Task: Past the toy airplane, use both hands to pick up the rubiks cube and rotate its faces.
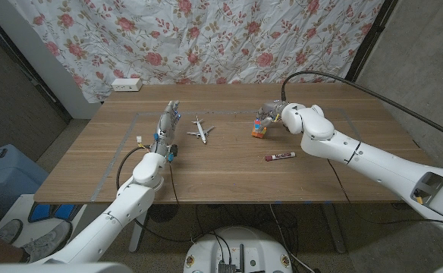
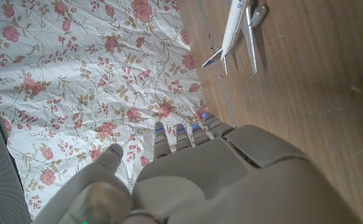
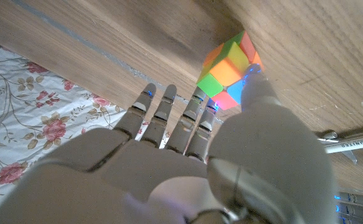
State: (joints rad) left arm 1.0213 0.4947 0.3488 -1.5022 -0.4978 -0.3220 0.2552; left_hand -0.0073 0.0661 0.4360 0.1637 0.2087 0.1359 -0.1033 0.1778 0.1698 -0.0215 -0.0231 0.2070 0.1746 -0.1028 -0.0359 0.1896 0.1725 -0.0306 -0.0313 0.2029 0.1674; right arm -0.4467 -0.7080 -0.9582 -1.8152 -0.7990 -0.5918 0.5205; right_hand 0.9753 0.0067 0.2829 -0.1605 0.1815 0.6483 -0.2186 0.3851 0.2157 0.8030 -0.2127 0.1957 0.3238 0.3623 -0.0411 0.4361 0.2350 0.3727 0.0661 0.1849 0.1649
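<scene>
Wooden table [image 1: 229, 171] carries everything here. At the left, the left hand [image 1: 166, 125] stands with fingers apart and nothing in it, beside the toy airplane [image 1: 199, 130]. Further right sits the cube [image 1: 259, 129], with the right hand [image 1: 271, 115] closed on it, already gripping. The pickup looks already done; next, the right fingers should open while the left hand stays put.
</scene>
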